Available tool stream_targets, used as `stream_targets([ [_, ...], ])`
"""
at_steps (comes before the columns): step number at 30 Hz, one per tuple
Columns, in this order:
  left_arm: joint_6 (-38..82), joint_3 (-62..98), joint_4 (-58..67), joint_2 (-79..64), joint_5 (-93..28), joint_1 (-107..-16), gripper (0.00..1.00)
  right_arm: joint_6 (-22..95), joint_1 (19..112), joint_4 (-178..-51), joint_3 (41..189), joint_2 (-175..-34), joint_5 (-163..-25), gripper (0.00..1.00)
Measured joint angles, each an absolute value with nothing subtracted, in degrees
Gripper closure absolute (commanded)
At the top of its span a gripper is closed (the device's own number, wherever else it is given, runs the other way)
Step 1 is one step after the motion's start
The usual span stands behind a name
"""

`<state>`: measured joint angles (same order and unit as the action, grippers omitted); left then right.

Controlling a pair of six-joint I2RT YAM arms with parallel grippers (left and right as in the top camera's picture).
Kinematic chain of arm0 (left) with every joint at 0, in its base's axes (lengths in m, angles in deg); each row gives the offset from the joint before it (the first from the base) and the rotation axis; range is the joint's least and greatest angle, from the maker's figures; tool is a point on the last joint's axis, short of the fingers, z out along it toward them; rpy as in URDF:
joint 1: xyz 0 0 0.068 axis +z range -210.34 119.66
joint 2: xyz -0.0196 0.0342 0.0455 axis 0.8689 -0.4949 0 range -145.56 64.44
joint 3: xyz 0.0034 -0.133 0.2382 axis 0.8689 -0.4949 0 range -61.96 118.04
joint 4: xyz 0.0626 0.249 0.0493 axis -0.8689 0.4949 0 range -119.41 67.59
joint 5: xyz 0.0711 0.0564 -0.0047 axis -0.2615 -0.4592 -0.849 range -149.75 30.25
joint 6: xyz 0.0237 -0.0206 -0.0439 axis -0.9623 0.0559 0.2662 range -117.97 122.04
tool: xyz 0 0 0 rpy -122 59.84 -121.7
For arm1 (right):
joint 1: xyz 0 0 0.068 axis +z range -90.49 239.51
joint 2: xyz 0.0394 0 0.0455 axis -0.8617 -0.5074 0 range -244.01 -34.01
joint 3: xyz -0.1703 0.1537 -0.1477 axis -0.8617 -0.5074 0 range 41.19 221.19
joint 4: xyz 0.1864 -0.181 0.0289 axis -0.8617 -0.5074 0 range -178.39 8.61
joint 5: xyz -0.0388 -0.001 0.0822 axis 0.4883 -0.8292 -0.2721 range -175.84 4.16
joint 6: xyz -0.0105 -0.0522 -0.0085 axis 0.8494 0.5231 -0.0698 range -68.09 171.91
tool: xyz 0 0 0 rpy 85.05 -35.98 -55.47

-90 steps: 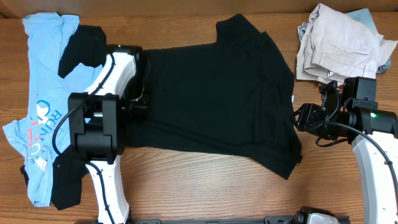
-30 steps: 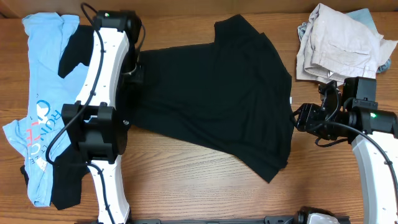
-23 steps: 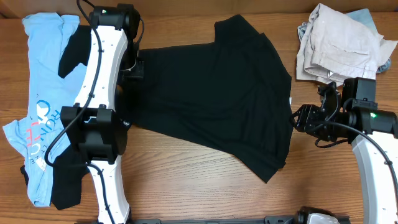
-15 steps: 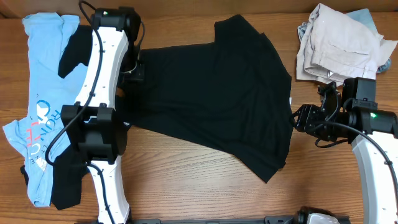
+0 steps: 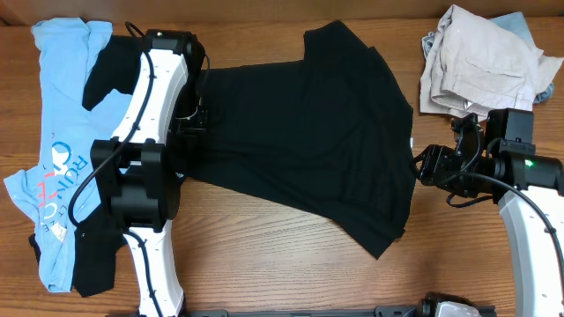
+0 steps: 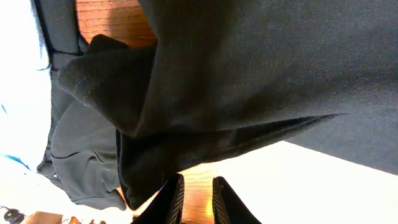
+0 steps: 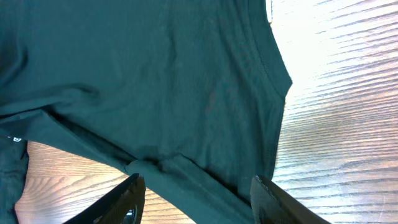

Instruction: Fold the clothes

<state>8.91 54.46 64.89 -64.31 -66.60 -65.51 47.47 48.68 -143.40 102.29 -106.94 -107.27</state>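
Note:
The large black T-shirt (image 5: pixel 300 132) lies spread flat across the middle of the table, with its small white tag (image 5: pixel 411 141) at the right edge. My left gripper (image 5: pixel 196 116) hovers over the shirt's left edge. In the left wrist view the left gripper (image 6: pixel 198 202) has its jaws a narrow gap apart, with only wood between them and bunched black fabric (image 6: pixel 186 124) just ahead. My right gripper (image 5: pixel 425 165) sits at the shirt's right edge. In the right wrist view the right gripper (image 7: pixel 199 199) is wide open and empty above a folded hem (image 7: pixel 186 174).
A light-blue printed tee (image 5: pixel 62 132) lies at the far left with another black garment (image 5: pixel 115 66) under it and at its lower end (image 5: pixel 92 255). A pile of beige and pale clothes (image 5: pixel 480 57) sits at the back right corner.
Since three seconds ago the shirt has been dragged left and away, its lower corner shifting left. In the last second the left arm has moved up. The right arm has not moved.

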Motion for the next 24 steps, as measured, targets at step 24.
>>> stream_targets([
  [24, 25.61, 55.73, 62.66, -64.31, -72.46, -65.46, 0.63, 47.4, 48.66, -142.22, 102.29, -106.94, -107.27, 0.38],
])
